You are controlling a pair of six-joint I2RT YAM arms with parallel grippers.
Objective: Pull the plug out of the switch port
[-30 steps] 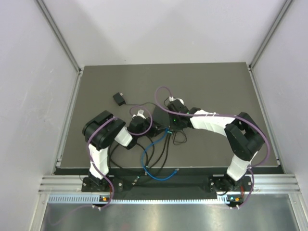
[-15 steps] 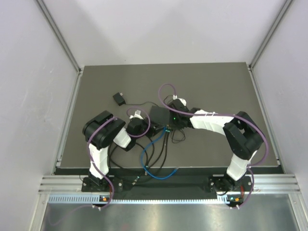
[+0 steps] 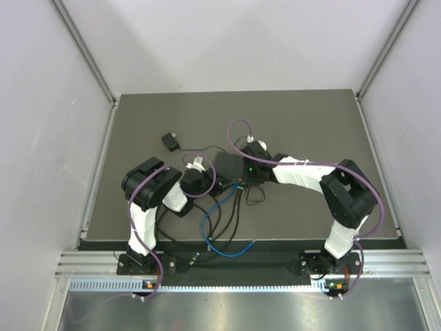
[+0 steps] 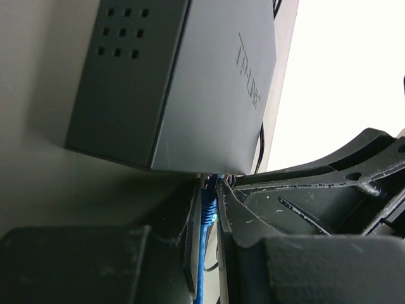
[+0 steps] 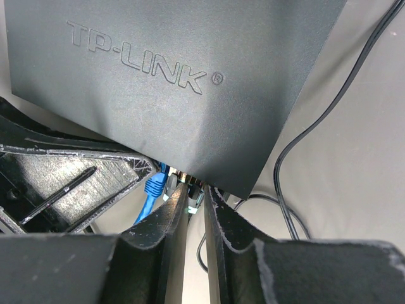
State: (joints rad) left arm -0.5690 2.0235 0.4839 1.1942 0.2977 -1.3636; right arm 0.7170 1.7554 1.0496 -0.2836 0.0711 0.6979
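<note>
The switch (image 3: 227, 165) is a flat black box marked TP-LINK (image 5: 164, 82), also seen in the left wrist view (image 4: 171, 82). Its ports are in the near edge. A blue plug (image 4: 209, 206) sits in one port, with its blue cable (image 3: 207, 224) looping toward the front. My left gripper (image 4: 210, 196) is shut on the blue plug right at the switch edge; it shows in the top view (image 3: 215, 184). My right gripper (image 5: 196, 190) is closed narrowly on a black plug (image 5: 197, 191) in the neighbouring port, beside the blue plug (image 5: 154, 185); it shows in the top view (image 3: 242, 181).
A small black adapter block (image 3: 171, 141) lies at the back left. Thin black cables (image 3: 231, 221) loop in front of the switch, and one (image 5: 329, 107) runs past its right side. Loose cable ends (image 3: 253, 243) lie near the front edge.
The switch has slid a little back and left and shows more from under the right wrist. Both grippers stay at its near edge. The left arm shifted slightly.
</note>
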